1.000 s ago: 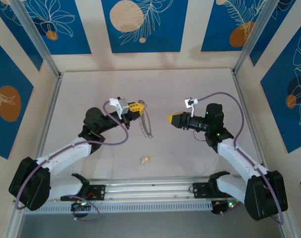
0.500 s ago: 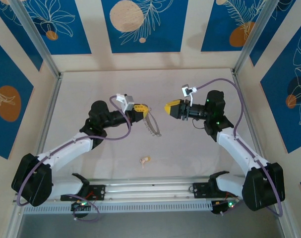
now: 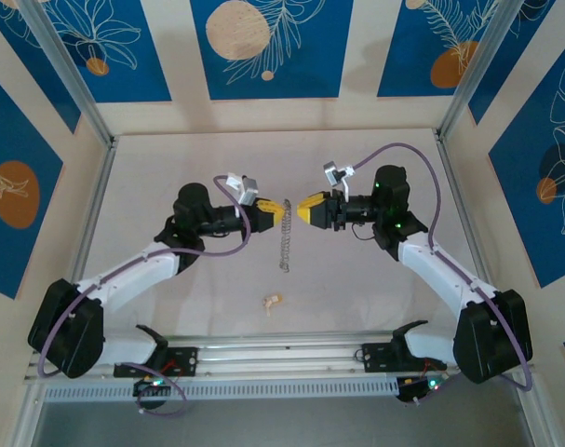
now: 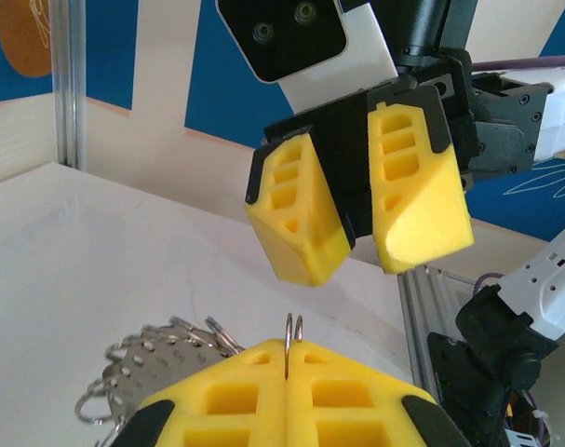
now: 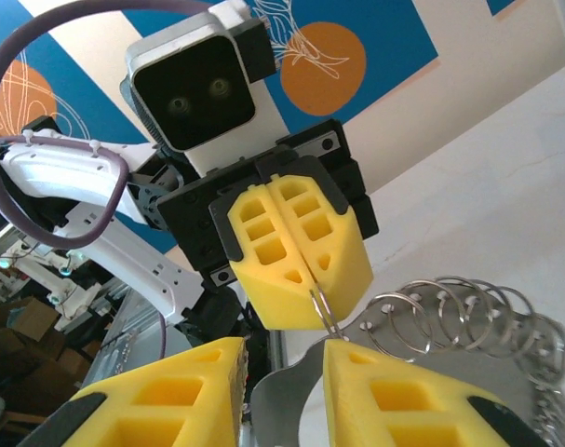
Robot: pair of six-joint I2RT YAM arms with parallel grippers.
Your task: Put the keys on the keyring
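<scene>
The keyring (image 3: 285, 244) is a grey metal piece edged with small rings, hanging floppy from my left gripper (image 3: 279, 212), which is shut on its top ring. In the left wrist view that thin ring (image 4: 294, 337) sticks up between the shut left gripper (image 4: 288, 352). My right gripper (image 3: 303, 210) faces it tip to tip, open and empty, a short gap away. From the right wrist, the open right gripper (image 5: 282, 352) frames the ring (image 5: 321, 305) and the row of rings (image 5: 450, 312). A tiny pale-gold key (image 3: 273, 300) lies on the table below.
The pale table (image 3: 170, 168) is bounded by aluminium posts and blue-patterned walls. Both arm bases sit on the rail (image 3: 282, 358) at the near edge, just below the key.
Both grippers have swung inward to the middle of the table and now face each other closely. The keyring, held throughout by the left gripper, came along and now hangs straight down.
</scene>
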